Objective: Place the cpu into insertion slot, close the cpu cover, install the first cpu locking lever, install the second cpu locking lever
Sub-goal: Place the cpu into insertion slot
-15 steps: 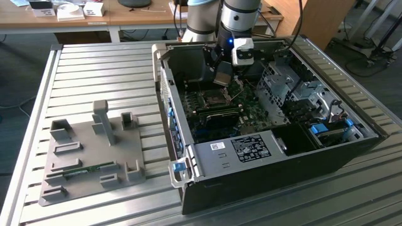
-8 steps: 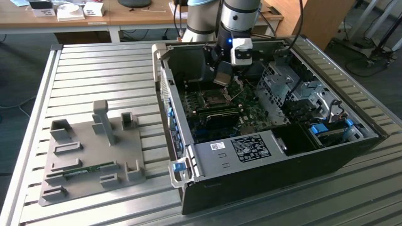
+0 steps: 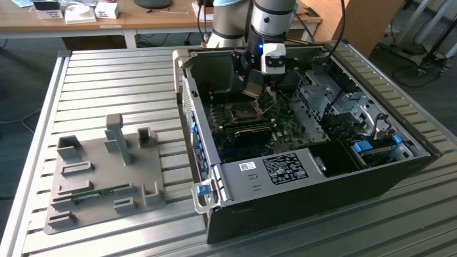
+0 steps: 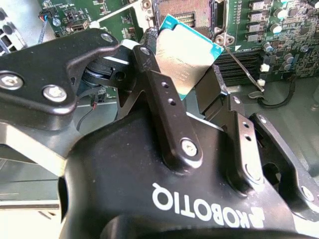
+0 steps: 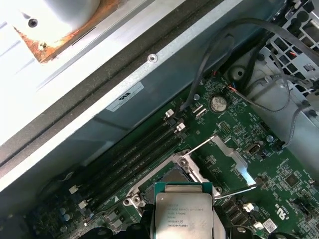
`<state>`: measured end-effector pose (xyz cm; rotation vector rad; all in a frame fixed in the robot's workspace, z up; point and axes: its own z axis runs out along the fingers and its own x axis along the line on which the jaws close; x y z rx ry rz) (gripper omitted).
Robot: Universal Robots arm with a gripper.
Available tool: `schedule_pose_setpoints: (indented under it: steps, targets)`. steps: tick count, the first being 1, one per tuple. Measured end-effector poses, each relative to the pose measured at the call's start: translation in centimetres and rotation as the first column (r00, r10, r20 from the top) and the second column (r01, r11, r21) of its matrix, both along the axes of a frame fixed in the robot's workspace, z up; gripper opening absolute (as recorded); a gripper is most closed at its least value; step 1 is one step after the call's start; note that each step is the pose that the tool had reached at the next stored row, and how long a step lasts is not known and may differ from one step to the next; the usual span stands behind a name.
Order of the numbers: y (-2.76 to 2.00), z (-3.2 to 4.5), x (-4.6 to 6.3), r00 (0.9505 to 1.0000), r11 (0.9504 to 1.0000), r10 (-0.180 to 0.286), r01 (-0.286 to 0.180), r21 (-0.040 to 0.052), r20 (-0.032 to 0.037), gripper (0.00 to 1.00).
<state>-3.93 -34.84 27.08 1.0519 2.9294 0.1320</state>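
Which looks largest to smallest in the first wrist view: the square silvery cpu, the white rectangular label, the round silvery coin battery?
1. The square silvery cpu, though nearness to the camera enlarges it.
2. The white rectangular label.
3. The round silvery coin battery.

Arm (image 3: 275,16) silver-grey; white block (image 3: 274,59), blue light (image 3: 260,48), above black gripper (image 4: 182,69); silver screws (image 4: 191,146), white lettering (image 4: 207,204)

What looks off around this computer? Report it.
A rust-coloured stain edges the pale metal outside the case, like corrosion or old glue. Inside, nothing stands out: the gripper holds the chip near the open socket.
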Motion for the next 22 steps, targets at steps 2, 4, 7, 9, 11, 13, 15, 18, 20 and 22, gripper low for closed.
schedule_pose_setpoints:
  steps: [2, 4, 7, 9, 11, 13, 15, 18, 20, 22]
  targets:
    - [0.00, 0.00, 0.00, 1.0000, 1.0000, -0.003, 0.003, 0.0000, 0.0000, 0.54]
    - [0.00, -0.01, 0.00, 0.9999, 0.9999, -0.017, 0.017, 0.0001, 0.0000, 0.54]
    - [0.00, -0.01, 0.00, 0.9988, 0.9988, -0.050, 0.050, 0.0001, 0.0000, 0.54]
    - [0.00, -0.01, 0.00, 0.9987, 0.9987, -0.051, 0.051, 0.0000, 0.0000, 0.54]
    - [0.00, -0.01, 0.00, 0.9987, 0.9987, -0.051, 0.051, 0.0000, 0.0000, 0.54]
    - [0.00, -0.01, 0.00, 0.9985, 0.9985, -0.054, 0.054, 0.0000, 0.0000, 0.54]
    - [0.00, -0.02, 0.00, 0.9924, 0.9924, -0.123, 0.123, 0.0001, 0.0000, 0.54]
    - [0.00, -0.02, 0.00, 0.9923, 0.9923, -0.124, 0.124, 0.0000, 0.0000, 0.54]
    - [0.00, -0.02, 0.00, 0.9919, 0.9919, -0.127, 0.127, 0.0000, 0.0000, 0.54]
    - [0.00, -0.02, 0.00, 0.9896, 0.9896, -0.144, 0.144, 0.0000, 0.0000, 0.54]
